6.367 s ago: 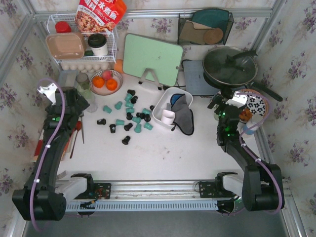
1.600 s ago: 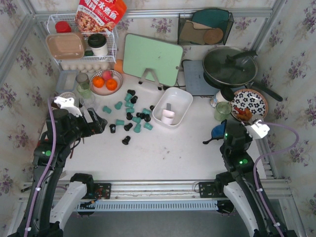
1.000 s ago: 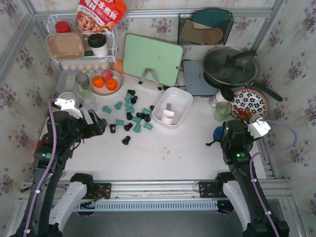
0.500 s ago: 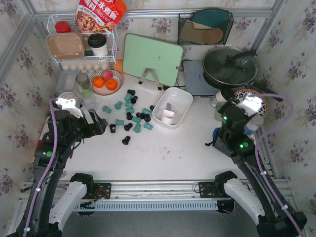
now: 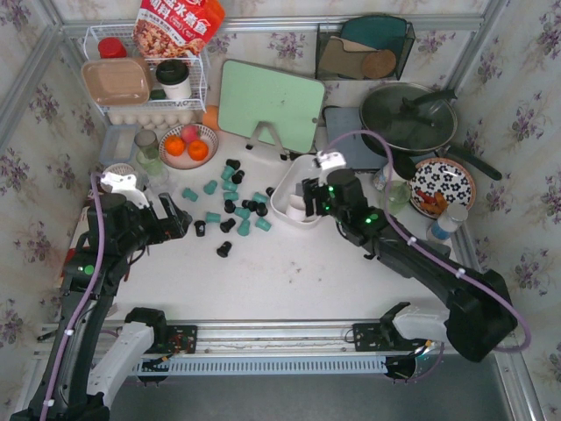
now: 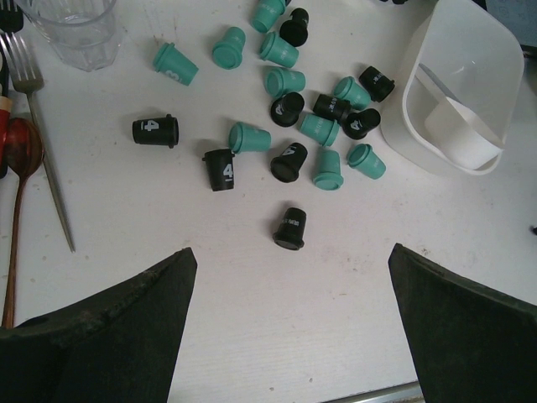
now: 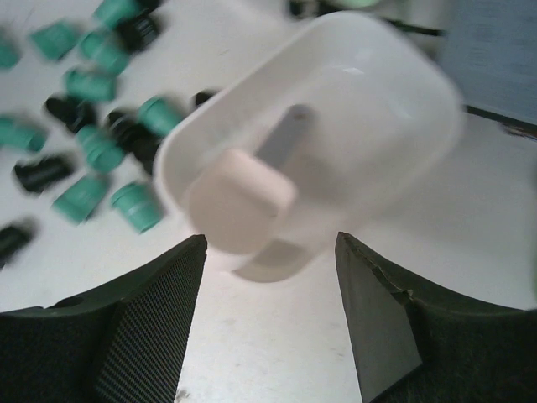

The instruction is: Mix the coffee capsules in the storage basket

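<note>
just ahead of parted right jaws — storage basket, capsules outside.

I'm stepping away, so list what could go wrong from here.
The coffee capsules lie loose on the table, outside the storage basket; a sweep may roll them toward the glass and fork. The right hand, open, sits close to the basket and could shove it or its scoop.
</note>
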Controlling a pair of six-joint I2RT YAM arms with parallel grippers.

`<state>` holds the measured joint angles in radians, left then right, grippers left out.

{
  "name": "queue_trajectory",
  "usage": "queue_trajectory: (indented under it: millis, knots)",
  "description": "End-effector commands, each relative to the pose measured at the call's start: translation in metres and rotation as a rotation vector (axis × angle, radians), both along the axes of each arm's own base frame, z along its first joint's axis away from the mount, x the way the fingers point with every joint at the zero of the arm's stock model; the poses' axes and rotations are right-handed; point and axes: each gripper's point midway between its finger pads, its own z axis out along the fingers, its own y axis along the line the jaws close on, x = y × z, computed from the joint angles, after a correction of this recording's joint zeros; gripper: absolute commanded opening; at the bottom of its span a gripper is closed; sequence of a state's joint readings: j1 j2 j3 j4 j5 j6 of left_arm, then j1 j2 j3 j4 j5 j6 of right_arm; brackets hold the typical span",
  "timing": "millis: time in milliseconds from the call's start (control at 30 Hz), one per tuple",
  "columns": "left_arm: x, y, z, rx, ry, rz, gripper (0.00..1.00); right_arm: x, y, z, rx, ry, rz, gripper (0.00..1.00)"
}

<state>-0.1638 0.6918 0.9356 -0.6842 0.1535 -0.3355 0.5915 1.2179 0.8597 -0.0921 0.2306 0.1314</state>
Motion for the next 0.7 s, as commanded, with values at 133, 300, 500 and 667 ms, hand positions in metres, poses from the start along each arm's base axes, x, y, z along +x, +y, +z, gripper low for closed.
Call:
queue_trajectory:
  millis: [133, 300, 500, 667]
  knots:
    - [0.005, -0.001, 0.004, 0.001, -0.021, -0.008, 0.99, 0.000, 0.078, -0.023, -0.061, 0.014, 0.332, 0.67]
    - [0.005, -0.002, 0.002, 0.000, -0.017, -0.008, 1.00, 0.005, 0.094, -0.052, -0.130, 0.068, 0.375, 0.65]
    - [0.006, -0.002, 0.001, 0.000, -0.013, -0.010, 0.99, 0.007, 0.098, -0.077, -0.180, 0.132, 0.384, 0.59]
    - [0.006, -0.003, 0.002, -0.006, -0.015, -0.015, 0.99, 0.004, 0.094, -0.083, -0.205, 0.153, 0.378, 0.54]
